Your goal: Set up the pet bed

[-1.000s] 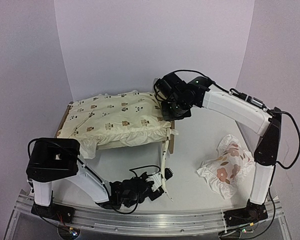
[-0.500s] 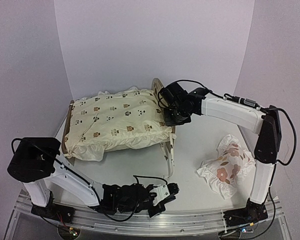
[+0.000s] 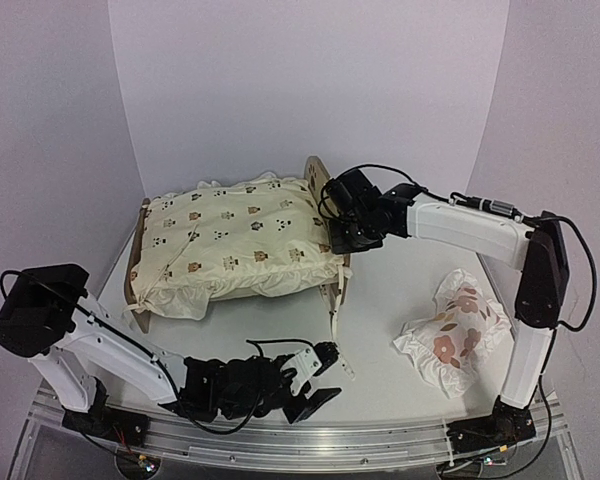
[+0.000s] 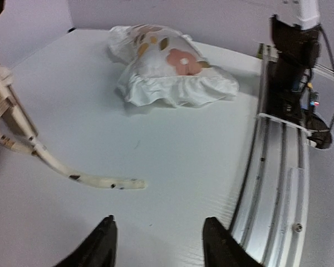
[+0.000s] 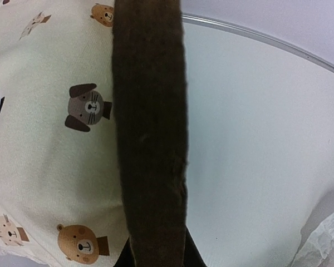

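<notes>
Fingers (image 4: 100,250) of left gripper (image 4: 158,223) apart beside rail (image 4: 278,167)

This is a robotics lab test cell, not a home. A bare white table (image 3: 400,290) sits inside a plain flat-walled backdrop (image 3: 310,80) that fills the upper frame. The left arm (image 3: 110,345) and right arm (image 3: 470,225) stand on an aluminium rail (image 3: 380,450) along the bottom edge. The doll-sized pet bed (image 3: 314,170) reads as a staged prop.
</notes>
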### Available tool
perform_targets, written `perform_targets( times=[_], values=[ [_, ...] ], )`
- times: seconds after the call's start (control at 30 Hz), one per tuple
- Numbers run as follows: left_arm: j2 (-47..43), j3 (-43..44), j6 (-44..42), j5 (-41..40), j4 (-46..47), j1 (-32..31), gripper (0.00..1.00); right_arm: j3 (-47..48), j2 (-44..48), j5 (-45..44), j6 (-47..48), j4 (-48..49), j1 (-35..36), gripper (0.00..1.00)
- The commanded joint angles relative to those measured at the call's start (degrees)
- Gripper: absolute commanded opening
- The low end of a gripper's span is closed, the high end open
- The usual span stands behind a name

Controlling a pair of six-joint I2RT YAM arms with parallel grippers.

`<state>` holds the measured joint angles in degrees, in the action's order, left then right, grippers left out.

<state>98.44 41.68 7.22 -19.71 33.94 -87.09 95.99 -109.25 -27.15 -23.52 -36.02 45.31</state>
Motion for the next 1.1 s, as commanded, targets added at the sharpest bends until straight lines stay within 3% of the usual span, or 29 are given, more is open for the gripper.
perform_targets(
  times=[0.0, 0.1, 0.27, 0.3, 0.47, 0.63, 0.8, 1.07],
  values=[
    [-2.3, 4.5, 13.8, -16.6, -12.4, 4.1, 0.85, -2.3, 1.5, -3.2, -4.0, -0.9, -2.5, 0.0],
    [-2.9, 5.1, 17.7, -15.6, -15.7, 8.3, 0.99, -2.9, 1.3, -2.9, -3.6, -0.5, -2.6, 0.0],
    [-1.6, 10.6, 28.5, -6.5, -26.0, 17.9, 0.94, -3.6, 0.9, -2.5, -2.5, -0.3, -2.5, 0.0],
    [-1.1, 11.4, 28.5, -5.8, -26.2, 18.5, 0.93, -3.7, 0.9, -2.4, -2.2, -0.3, -2.6, 0.03],
    [1.9, 15.2, 28.0, -6.7, -27.8, 19.0, 0.91, -4.3, 1.8, -1.5, 0.4, -0.3, -2.6, 0.4],
    [5.0, 17.6, 29.3, -7.0, -28.4, 19.4, 0.87, -7.1, 6.0, 2.7, 1.8, -0.3, -2.5, 0.68],
    [6.5, 18.7, 30.2, -7.2, -28.8, 19.5, 0.83, -17.2, 15.8, 7.1, 0.8, 1.6, -2.2, 0.78],
    [4.7, 16.7, 31.1, -7.1, -29.4, 20.1, 0.79, -35.7, 28.1, 16.5, -3.2, 7.6, 2.4, 0.82]
  ],
)
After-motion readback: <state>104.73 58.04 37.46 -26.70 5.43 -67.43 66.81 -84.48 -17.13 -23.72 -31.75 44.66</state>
